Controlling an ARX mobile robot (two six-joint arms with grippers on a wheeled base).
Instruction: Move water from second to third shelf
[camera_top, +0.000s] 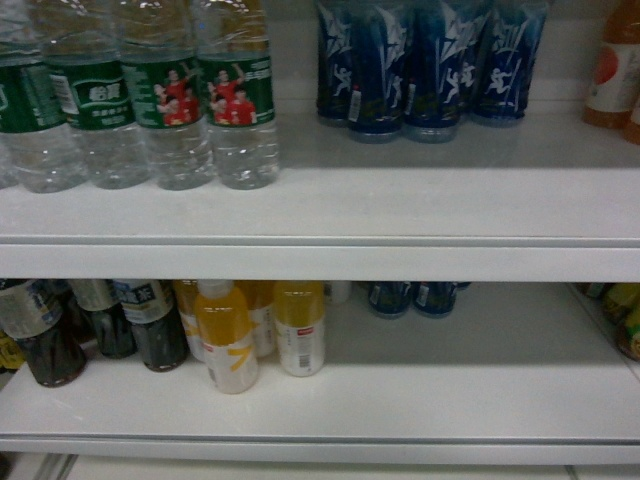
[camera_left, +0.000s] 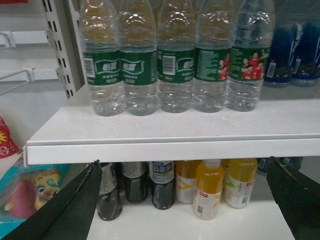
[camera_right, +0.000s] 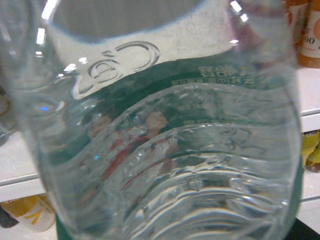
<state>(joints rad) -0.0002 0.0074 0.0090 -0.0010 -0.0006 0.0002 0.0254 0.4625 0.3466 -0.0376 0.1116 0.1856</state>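
Fingers (camera_left: 70, 210) of the left end effector (camera_left: 187, 200) stand spread wide, dark at both lower corners of its wrist view, with nothing between them. They frame the white front edge of the upper shelf (camera_left: 170, 147), which runs unbroken across the view. Behind that edge is a bare strip, then a row of water bottles (camera_left: 175, 75) standing upright side by side, touching. To their right stand blue bottles (camera_top: 430, 65), with open shelf in front. On the lower shelf (camera_top: 470, 390), yellow drinks (camera_top: 228, 340) and dark tea bottles (camera_top: 150, 325) stand at left; its right half is mostly open. One water bottle (camera_right: 165, 150) fills the right wrist view, very close; the right end effector shows only as a dark part at the lower right corner, so I cannot tell its state.
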